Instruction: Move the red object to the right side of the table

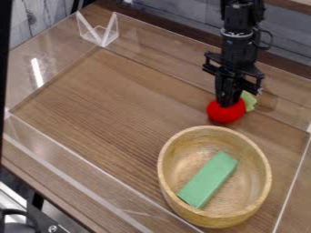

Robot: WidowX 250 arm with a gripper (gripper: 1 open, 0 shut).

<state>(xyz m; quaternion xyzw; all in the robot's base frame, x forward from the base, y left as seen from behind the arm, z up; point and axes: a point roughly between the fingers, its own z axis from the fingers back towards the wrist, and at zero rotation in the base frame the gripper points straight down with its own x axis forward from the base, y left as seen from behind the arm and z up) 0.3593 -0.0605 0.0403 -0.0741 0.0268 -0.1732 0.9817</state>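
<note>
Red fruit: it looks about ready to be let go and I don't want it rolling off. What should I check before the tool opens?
1. Fruit on the right side of the table: ok.
2. Fruit resting on the tabletop: cannot tell; it looks down, but contact is not clear.
3. Tool shut on the fruit, pointing down: ok.
4. Fruit apart from the bowl: ok, it sits beyond the far rim.
5. Fruit apart from the right wall: ok.
6. Block out of the way: ok, it lies inside the bowl.
</note>
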